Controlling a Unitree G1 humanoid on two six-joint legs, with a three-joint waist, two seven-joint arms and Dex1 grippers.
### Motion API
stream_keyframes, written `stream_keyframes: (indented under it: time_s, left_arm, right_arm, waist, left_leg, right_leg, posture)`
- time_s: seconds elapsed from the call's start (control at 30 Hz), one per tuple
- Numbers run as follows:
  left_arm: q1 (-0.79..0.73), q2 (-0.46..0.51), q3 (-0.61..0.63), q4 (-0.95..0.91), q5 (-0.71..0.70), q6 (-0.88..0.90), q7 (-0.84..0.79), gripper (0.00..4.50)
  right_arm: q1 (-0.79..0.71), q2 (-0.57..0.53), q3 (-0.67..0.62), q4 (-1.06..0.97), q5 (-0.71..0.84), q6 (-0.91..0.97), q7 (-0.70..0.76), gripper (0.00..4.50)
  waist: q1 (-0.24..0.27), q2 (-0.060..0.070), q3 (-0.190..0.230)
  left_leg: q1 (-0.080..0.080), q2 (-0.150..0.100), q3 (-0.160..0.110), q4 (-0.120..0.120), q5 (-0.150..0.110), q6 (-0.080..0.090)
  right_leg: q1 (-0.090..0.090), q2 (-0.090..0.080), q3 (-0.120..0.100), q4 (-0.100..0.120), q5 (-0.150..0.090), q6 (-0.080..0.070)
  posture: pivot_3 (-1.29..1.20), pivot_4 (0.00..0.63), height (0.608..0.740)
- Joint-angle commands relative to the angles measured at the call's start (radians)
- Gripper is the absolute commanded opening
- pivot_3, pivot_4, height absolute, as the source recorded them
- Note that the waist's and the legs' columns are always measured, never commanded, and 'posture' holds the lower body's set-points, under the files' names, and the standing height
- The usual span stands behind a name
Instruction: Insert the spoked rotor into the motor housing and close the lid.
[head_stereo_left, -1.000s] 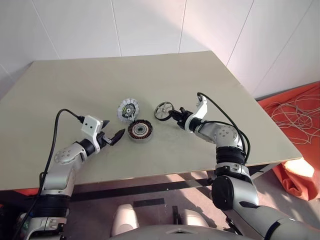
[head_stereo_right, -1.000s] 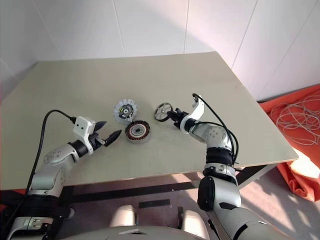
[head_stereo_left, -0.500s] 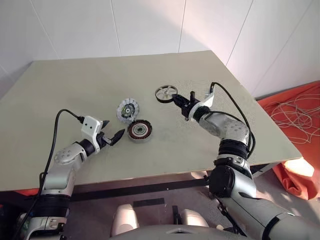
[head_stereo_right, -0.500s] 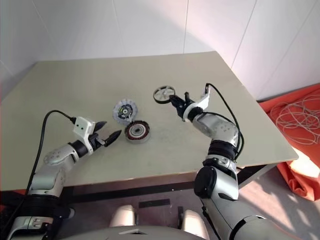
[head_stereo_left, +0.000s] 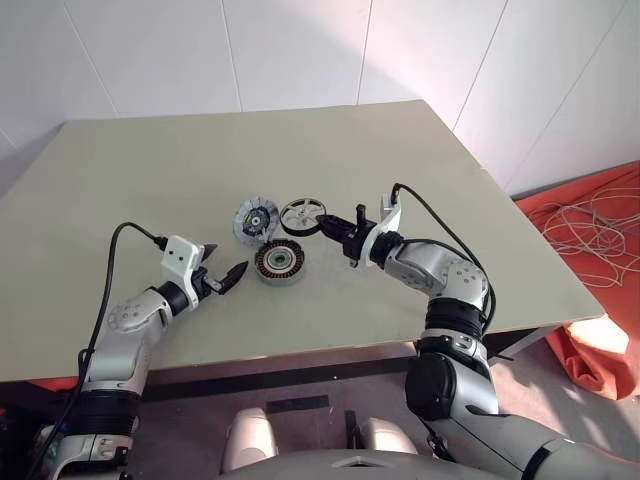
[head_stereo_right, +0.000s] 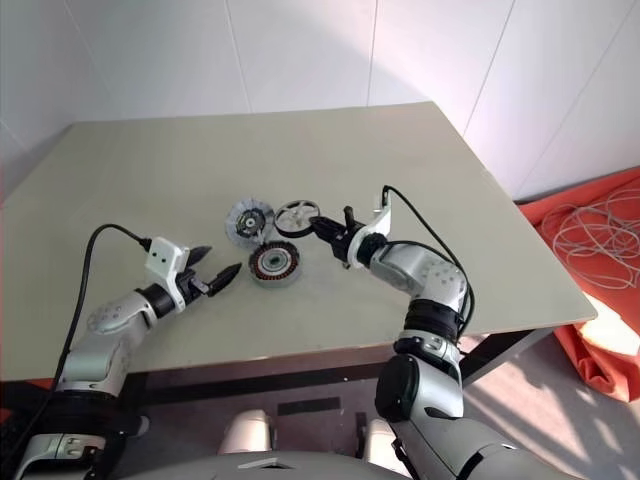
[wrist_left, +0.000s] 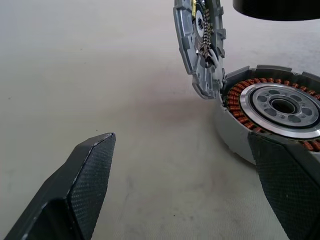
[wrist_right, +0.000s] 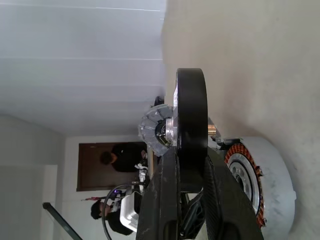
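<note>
Gripping the spoked rotor (wrist_right: 191, 127), right jaws; left jaws released; right wrist view adds distant people (wrist_right: 120, 156).

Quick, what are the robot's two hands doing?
Left gripper: open, holding nothing.
Right gripper: shut on the black rotor, lifted off the table.

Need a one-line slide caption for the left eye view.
Right gripper carries the spoked rotor above the motor housing; open left gripper waits beside it.

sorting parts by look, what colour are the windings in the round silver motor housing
Reddish-brown copper windings ring its pale centre; clearest in the left wrist view.
</note>
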Motion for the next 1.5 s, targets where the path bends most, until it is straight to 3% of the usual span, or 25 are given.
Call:
stream_keyframes:
  time_s: [0.03, 0.3, 0.97, 1.5]
  left_arm:
    - [0.010, 0.028, 0.019, -0.068, -0.004, 0.009, 0.000, 4.50]
    - [0.043, 0.044, 0.025, -0.177, -0.019, 0.086, 0.026, 4.50]
    - [0.032, 0.074, 0.043, -0.330, -0.045, 0.235, 0.069, 4.50]
    - [0.019, 0.073, 0.036, -0.243, -0.027, 0.169, 0.049, 4.50]
  right_arm:
    - [0.028, 0.093, 0.042, -0.064, 0.075, 0.012, -0.029, 0.30]
    - [0.097, 0.132, 0.143, -0.085, 0.181, 0.010, -0.092, 0.30]
    - [0.134, 0.089, 0.298, -0.020, 0.367, -0.074, -0.124, 0.30]
    - [0.154, 0.063, 0.327, -0.022, 0.353, -0.118, -0.114, 0.30]
  waist:
    - [0.000, 0.000, 0.000]
    - [0.000, 0.000, 0.000]
    - [-0.001, -0.001, 0.000]
    - [0.000, -0.001, -0.001]
  left_leg:
    - [0.000, 0.000, 0.000, 0.000, 0.000, 0.000]
    - [-0.003, 0.000, 0.000, 0.000, 0.000, -0.001]
    - [-0.006, 0.000, -0.001, 0.002, 0.001, -0.002]
    - [-0.008, 0.000, -0.002, 0.004, 0.001, -0.002]
  right_leg:
    - [0.000, 0.000, 0.000, 0.000, 0.000, 0.000]
    - [-0.004, 0.000, 0.000, 0.001, 0.000, 0.000]
    - [-0.006, 0.000, -0.001, 0.003, 0.001, 0.001]
    - [-0.006, 0.000, -0.001, 0.004, 0.001, 0.002]
  posture:
    - [0.00, 0.000, 0.740]
    - [0.00, 0.000, 0.740]
    - [0.00, 0.000, 0.740]
    - [0.00, 0.000, 0.740]
